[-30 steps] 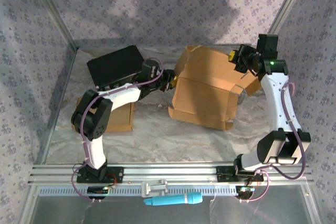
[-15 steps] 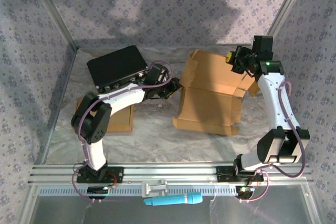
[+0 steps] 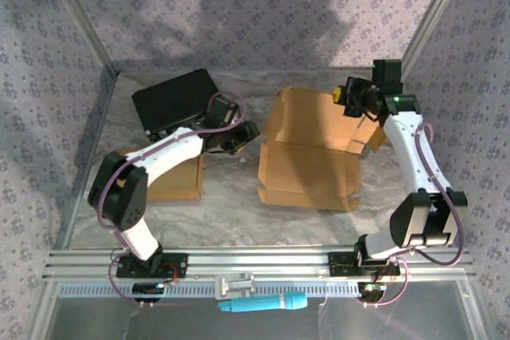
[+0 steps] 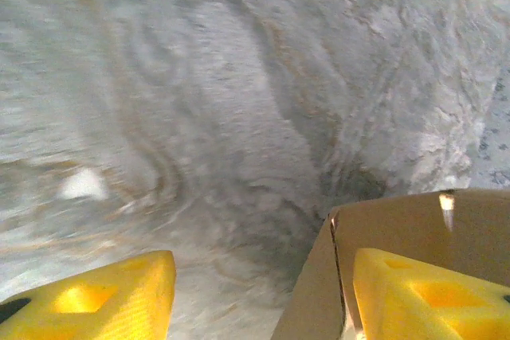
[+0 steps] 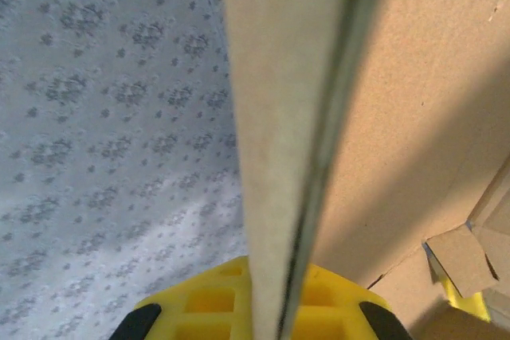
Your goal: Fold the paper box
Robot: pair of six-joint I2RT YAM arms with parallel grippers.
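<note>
Top view. The work surface is a grey-white marbled cloth [image 3: 239, 220], enclosed on three sides by lilac flower-print walls [image 3: 239, 5]. An aluminium rail [image 3: 263, 260] runs along the 6 o'clock edge. Shadows fall across the far wall and the far part of the cloth. A black case [image 3: 177, 101] lies at 10 o'clock, a flat cardboard sheet [image 3: 175, 181] lies at 8 o'clock partly under the left arm, and a teal tool [image 3: 263, 302] rests beyond the rail at 6 o'clock.

The paper box [image 3: 311, 157] sits just right of centre, toward 2 o'clock. It is brown, uncoated board, still largely unfolded. Its near panel lies flat, with short tabs on its 6 o'clock edge. A crease separates it from the far panel, which tilts up toward 12 o'clock. A loose flap hangs at its 3 o'clock side.

Left gripper [image 3: 243, 134]: positioned at the box's 9 o'clock edge. In the left wrist view, the left gripper [image 4: 255, 300] has its yellow fingers [image 4: 88, 292] spread wide, with a raised wall of the box [image 4: 398, 228] next to the right-hand finger and nothing clamped.

Right gripper [image 3: 351, 95]: positioned at the box's 1 o'clock corner. In the right wrist view, the right gripper [image 5: 267, 300] is clamped on a panel of the box [image 5: 414, 77], which is seen edge-on between the jaws.
</note>
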